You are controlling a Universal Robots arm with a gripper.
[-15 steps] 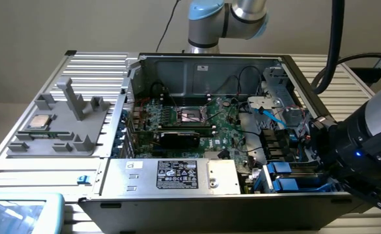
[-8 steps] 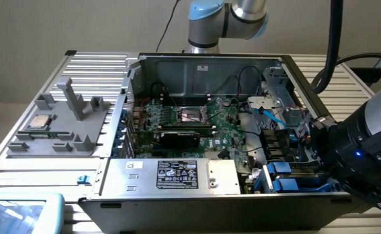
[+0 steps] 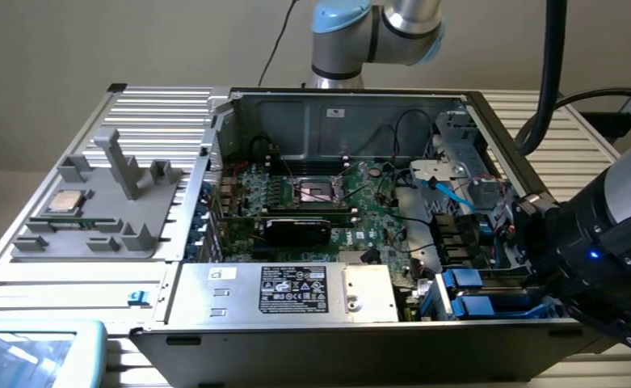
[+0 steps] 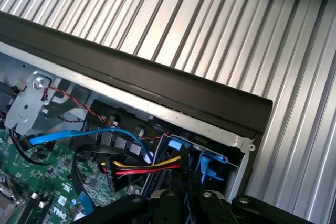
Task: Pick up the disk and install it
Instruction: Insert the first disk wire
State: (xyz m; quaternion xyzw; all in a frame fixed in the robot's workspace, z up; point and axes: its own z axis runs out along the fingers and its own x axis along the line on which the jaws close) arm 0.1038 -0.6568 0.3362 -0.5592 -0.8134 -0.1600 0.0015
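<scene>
The disk (image 3: 488, 305) stands edge-up in its bright blue carrier in the drive bay, at the front corner of the open computer case on the exterior view's right. My gripper (image 4: 186, 200) hangs right over that bay. Its black fingers are close together, and the disk's blue-framed edge (image 4: 203, 163) runs up between them. In the exterior view the arm's black wrist (image 3: 601, 259) hides the fingertips and part of the disk. A second blue carrier (image 3: 469, 279) sits in the slot beside it.
The case holds a green motherboard (image 3: 326, 202), a silver box with a black label (image 3: 293, 291), a blue cable (image 4: 94, 134) and a yellow-red-black cable bundle (image 4: 147, 167) close to the bay. A grey fixture (image 3: 132, 234) with a small silver chip (image 3: 69, 200) stands on the ribbed table (image 4: 236, 24).
</scene>
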